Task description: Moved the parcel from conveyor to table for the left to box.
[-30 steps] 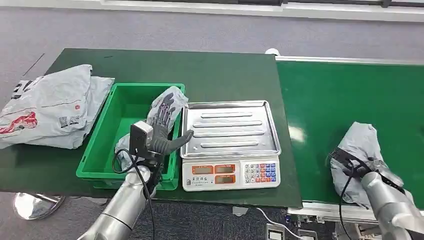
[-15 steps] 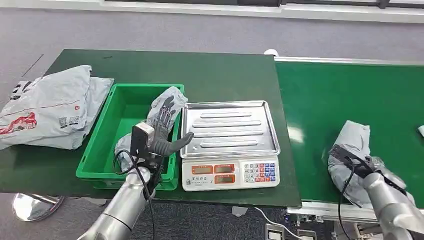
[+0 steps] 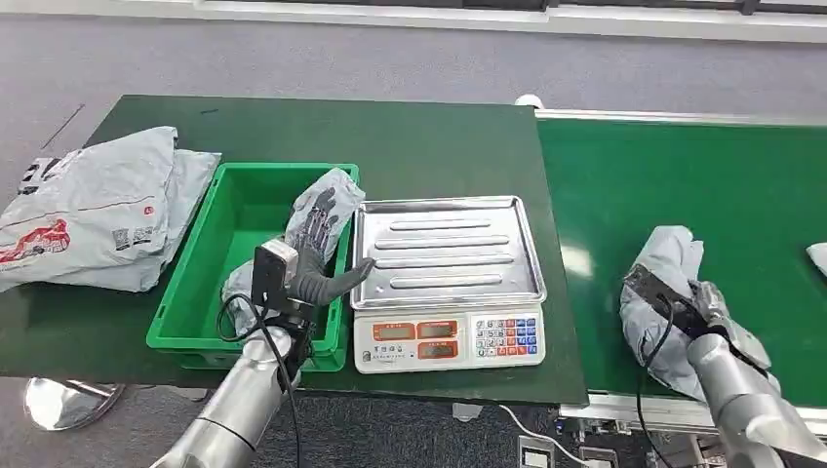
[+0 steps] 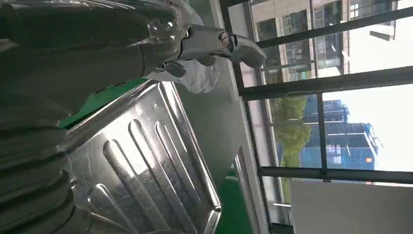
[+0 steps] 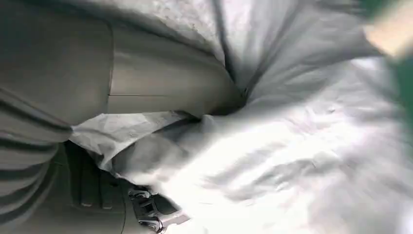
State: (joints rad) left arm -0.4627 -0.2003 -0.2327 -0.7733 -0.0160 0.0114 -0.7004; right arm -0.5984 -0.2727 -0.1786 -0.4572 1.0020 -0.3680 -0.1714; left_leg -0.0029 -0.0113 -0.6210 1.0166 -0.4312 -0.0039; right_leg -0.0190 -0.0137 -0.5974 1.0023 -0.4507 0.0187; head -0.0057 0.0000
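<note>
**Parcel lifted off the conveyor**

Grey parcel [image 3: 663, 292] being lifted off the green conveyor [image 3: 683, 185], clutched by the right hand [image 3: 704, 310], probably for the carry to the counter [image 3: 429, 136]. Left hand [image 3: 317, 268] spread over another bag [image 3: 327, 200] in the green box [image 3: 185, 312], beside the scale [image 3: 447, 283]. Grey floor beyond.

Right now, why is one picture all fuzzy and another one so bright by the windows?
Right wrist view: the camera sits very close to the grey parcel that the right hand grips, so it is blurred and partly washed out. Left wrist view: daylight through the windows overexposes the sky, and the steel scale tray throws glare. Head view: sharp, evenly lit.
</note>
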